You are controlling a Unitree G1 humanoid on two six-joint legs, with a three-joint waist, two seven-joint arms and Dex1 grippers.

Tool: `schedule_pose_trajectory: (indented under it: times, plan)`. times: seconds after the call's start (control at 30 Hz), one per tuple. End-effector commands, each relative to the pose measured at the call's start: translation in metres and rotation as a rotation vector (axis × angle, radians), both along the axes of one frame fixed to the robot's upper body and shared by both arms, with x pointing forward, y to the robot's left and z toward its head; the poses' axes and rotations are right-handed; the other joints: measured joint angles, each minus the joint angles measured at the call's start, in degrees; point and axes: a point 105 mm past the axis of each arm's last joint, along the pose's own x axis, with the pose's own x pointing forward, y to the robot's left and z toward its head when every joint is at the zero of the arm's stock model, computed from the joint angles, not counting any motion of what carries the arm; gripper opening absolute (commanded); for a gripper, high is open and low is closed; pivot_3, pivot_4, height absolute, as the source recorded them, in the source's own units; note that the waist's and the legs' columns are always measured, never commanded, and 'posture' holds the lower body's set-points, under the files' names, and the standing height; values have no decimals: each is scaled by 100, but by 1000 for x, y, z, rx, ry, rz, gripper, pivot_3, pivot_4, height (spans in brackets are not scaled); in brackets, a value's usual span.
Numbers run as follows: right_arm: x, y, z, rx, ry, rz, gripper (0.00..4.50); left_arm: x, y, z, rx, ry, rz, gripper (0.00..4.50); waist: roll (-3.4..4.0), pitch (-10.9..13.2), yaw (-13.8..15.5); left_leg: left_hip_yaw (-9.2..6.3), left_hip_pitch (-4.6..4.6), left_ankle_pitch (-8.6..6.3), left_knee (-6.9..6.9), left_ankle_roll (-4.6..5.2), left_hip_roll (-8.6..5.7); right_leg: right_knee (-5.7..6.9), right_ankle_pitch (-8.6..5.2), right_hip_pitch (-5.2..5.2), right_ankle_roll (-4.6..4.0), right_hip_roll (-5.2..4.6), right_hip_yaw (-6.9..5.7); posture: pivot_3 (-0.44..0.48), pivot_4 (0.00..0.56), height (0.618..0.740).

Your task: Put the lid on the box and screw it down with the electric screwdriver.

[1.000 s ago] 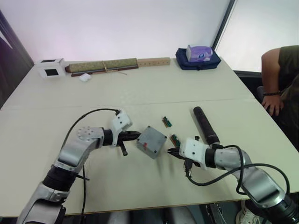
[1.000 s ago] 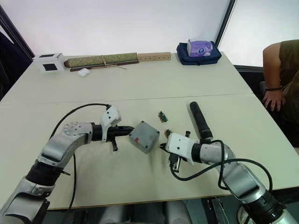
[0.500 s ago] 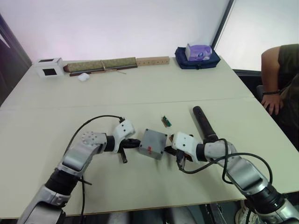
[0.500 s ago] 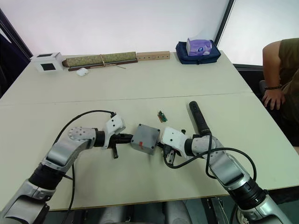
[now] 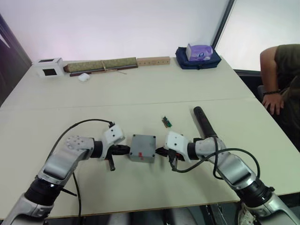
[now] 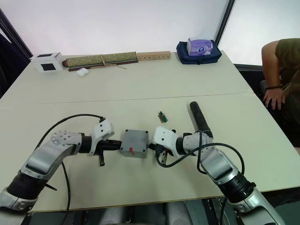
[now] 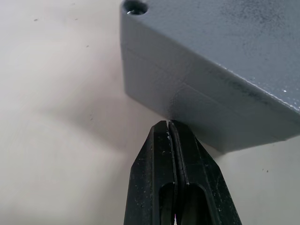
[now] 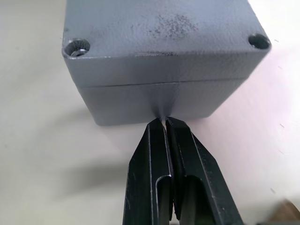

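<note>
The grey box rests on the table with the lid seated on top; the seam between them shows in both wrist views. A small red mark is on its near side. My left gripper is shut, its tip touching the box's left side. My right gripper is shut too, its tip against the box's right side. The lid's corner screw holes are visible. The black electric screwdriver lies on the table to the right, behind my right arm.
A small green circuit board lies just behind the box. Along the far edge stand a white carton, a long green roll, a wooden block and a blue bag. A person sits at the right.
The right gripper closed in on the box; the left gripper, already at its left side, moved left along with it. The box slid left and turned square to the table edge; the right gripper came left until its tip touched it.
</note>
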Motion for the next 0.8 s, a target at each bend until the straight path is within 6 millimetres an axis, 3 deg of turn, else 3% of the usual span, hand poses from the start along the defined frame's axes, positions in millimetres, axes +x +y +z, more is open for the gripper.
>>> schedule_pose_trajectory:
  times: [0.03,0.47,0.57,0.7,0.8]
  plan:
    - [0,14,16,41,-60,59,62,-7,-8,12,-33,-29,-52,0,0,0,0,0,0,0,0,0,0,0,0,0,0,0,0,0,150,740]
    - [8,-6,15,-18,-111,14,62,-10,6,16,9,-40,-50,0,1,1,1,1,-1,0,0,0,0,0,-1,-1,-3,-1,0,0,150,740]
    - [11,-27,29,14,-125,-72,62,-16,10,35,-25,-64,-72,0,0,4,16,1,-3,0,0,0,0,-1,-2,-3,-4,-2,0,0,150,740]
    - [7,-35,38,43,-123,-110,62,-19,12,44,-43,-76,-79,0,1,5,19,1,-6,0,0,0,0,-3,-2,-4,-4,-5,0,0,150,740]
    - [3,-58,49,100,-106,-272,739,-23,11,78,-117,-121,-118,0,-4,10,24,0,-6,0,-1,0,2,-1,-3,-5,-5,-2,0,0,150,740]
